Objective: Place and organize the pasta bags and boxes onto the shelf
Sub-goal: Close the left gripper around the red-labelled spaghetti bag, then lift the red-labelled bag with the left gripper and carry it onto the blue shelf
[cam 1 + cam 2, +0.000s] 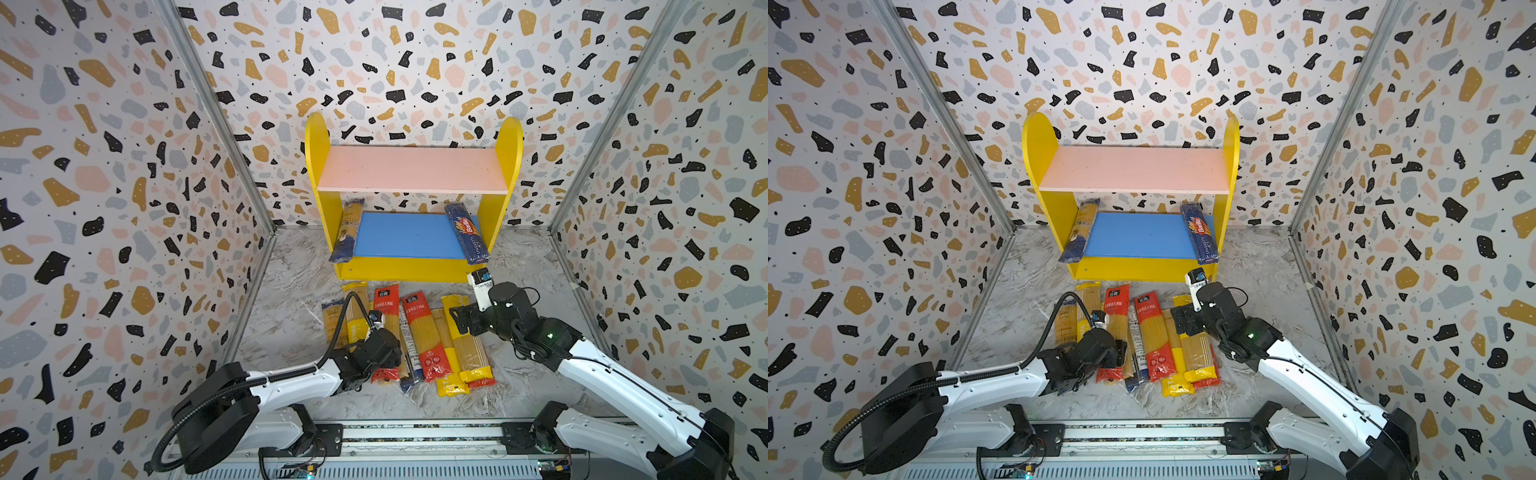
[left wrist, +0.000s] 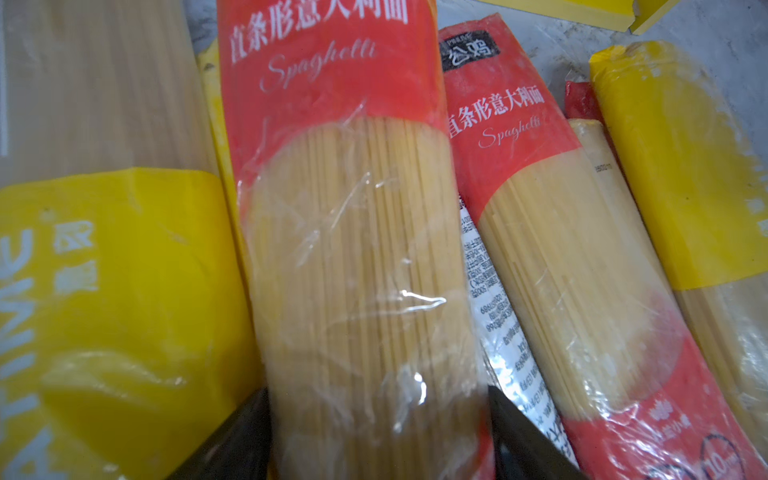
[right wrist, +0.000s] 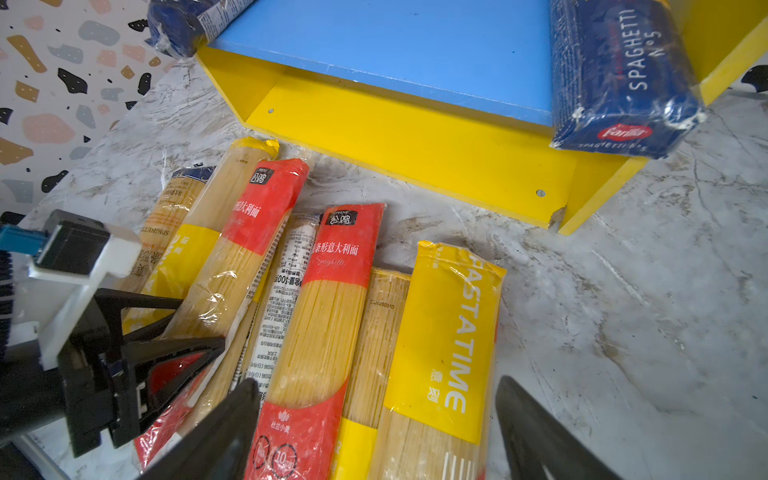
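The shelf [image 1: 409, 270] stands at the back wall; its pink upper board [image 1: 411, 170] is bare. On the blue lower board [image 1: 407, 235] lie a dark blue Barilla pack [image 1: 467, 239] at the right and a blue-ended spaghetti bag [image 1: 348, 232] at the left. Several more bags lie side by side on the floor in front. My left gripper [image 2: 376, 399] is closing on a red-ended spaghetti bag [image 2: 353, 249], one finger at each long side. My right gripper [image 3: 376, 386] hangs open above another red bag [image 3: 332, 291] and a yellow-banded bag [image 3: 449, 332].
The marble floor [image 1: 523, 266] lies bare to the right of the bags and to the left of them. Patterned walls close in on three sides. The rail carrying both arm bases [image 1: 415, 436] runs along the front edge.
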Robot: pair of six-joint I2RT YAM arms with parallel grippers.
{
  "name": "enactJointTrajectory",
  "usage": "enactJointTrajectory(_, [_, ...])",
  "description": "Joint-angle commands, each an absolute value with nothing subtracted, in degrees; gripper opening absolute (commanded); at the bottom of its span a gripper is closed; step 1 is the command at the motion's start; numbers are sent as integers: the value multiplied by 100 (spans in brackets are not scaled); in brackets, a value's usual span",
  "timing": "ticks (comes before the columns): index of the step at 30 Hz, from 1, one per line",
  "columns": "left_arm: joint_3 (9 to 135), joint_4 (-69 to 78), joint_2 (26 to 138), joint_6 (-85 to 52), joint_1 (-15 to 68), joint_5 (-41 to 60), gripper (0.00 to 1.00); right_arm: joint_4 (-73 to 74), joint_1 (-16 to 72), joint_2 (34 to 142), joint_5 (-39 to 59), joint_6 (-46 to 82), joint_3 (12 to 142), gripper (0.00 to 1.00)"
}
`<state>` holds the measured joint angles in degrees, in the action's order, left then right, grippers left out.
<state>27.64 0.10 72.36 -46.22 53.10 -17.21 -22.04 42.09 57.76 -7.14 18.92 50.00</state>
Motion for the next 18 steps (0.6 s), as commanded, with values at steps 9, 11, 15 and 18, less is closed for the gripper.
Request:
enactJointTrajectory(9, [2887, -79, 7923, -4624, 5388, -1270, 51, -2294, 4105, 5551, -739, 1833, 4992, 89])
enactJointTrajectory(11, [2957, -339, 7687, -4583, 5398, -1397, 41, -2289, 4100, 5538, -732, 1833, 4992, 89])
enactJointTrajectory(15, [3139, -934, 6992, -4427, 5397, -1712, 17, -2251, 4087, 5589, -699, 1824, 5016, 89])
enactJointTrajectory(18, [3270, -1255, 6562, -4289, 5401, -1941, 17, -2189, 4079, 5623, -638, 1815, 5013, 89])
